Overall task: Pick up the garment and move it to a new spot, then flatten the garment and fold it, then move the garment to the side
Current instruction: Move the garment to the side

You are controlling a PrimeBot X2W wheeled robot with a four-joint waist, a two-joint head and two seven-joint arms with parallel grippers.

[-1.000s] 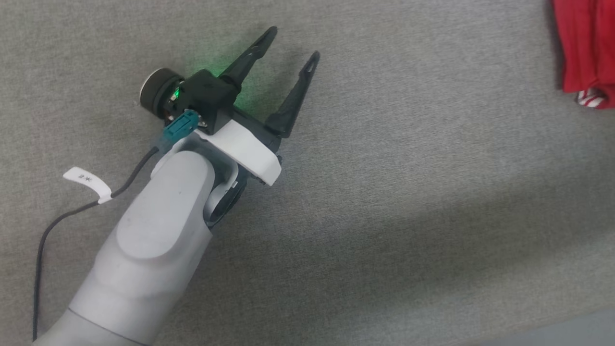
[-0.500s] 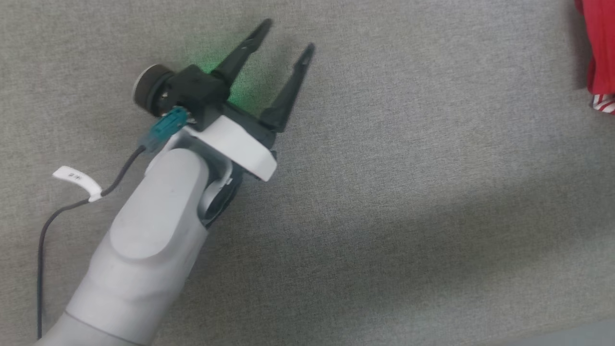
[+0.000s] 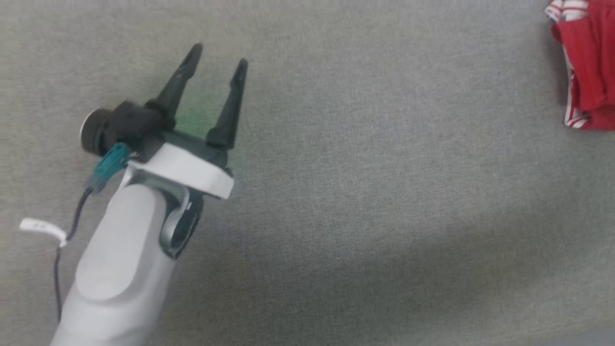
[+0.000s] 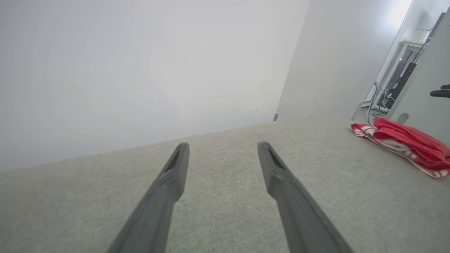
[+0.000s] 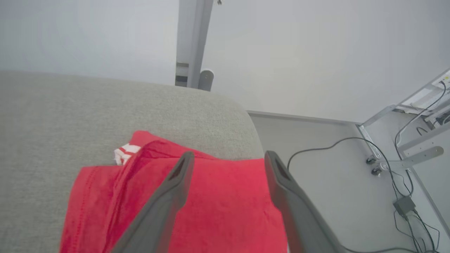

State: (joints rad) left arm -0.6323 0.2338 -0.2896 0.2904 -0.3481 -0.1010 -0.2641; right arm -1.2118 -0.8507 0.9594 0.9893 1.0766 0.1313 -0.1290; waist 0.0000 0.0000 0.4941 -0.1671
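The garment (image 3: 588,62) is a red top with white-striped trim, lying bunched at the far right edge of the grey cloth surface (image 3: 365,192). From the left wrist it shows as a low red heap (image 4: 404,144) off to the right. My right gripper (image 5: 229,156) hovers open just above the red fabric (image 5: 228,207), which lies close to the surface's rounded corner, and its fingers hold nothing. My left gripper (image 3: 218,55) stands open over bare cloth far to the left of the garment, with nothing between its fingers (image 4: 223,146).
The grey surface ends just right of the garment at a rounded corner (image 5: 246,116). Beyond it lies floor with cables (image 5: 327,147) and a metal frame (image 5: 397,123). A grey post (image 5: 191,42) stands behind the surface. A white wall (image 4: 140,70) backs the far edge.
The head view has shifted. In it the left gripper now sits further left with its fingers pointing more straight up. The garment's striped trim now shows at its top as well as its bottom.
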